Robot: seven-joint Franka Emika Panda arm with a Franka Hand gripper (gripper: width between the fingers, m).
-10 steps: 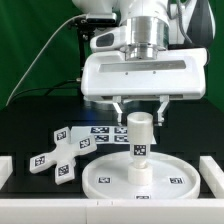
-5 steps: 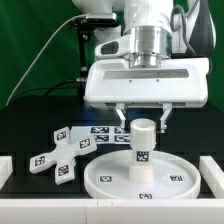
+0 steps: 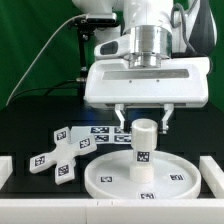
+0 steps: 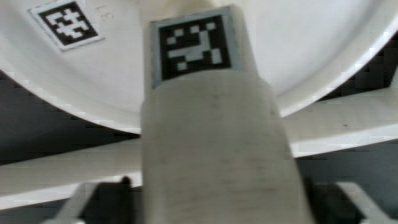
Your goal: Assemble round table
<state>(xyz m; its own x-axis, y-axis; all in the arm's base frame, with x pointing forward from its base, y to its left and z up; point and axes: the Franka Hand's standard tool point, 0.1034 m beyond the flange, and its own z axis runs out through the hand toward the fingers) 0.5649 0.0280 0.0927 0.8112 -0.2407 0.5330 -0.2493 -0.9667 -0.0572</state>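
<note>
Compared with a second ago, the end effector (image 3: 142, 119) sits a little lower. The post (image 3: 144, 150) shows less height above the disc (image 3: 108, 180). Over the last half second nothing visibly shifts.

The two fingers stand spread, one on each side of the post's top, with a sliver of gap on both sides in the exterior view. The wrist view agrees: the post (image 4: 210, 140) runs up the middle and the dark fingers stay clear of it on either flank. Nothing is pinched.

The post stands upright at the centre of the disc, which lies flat and rim up on the black worktop (image 3: 30, 120). Whether the post is fully seated cannot be told. The cross-shaped foot piece (image 3: 58, 152) lies loose on the worktop toward the exterior view's left, just beside the disc's rim and well clear of the post. Behind the disc lies the marker board (image 3: 100, 131).

These parts look like rigid white plastic: light, stiff, unlikely to break, but smooth enough to slip under a weak pinch. The post is best taken near its top, across its round sides and above its tag (image 3: 140, 153). The foot piece is probably best taken across one arm.

The disc is the only tray-like thing here. Inside its raised rim stands the post and nothing else loose.
</note>
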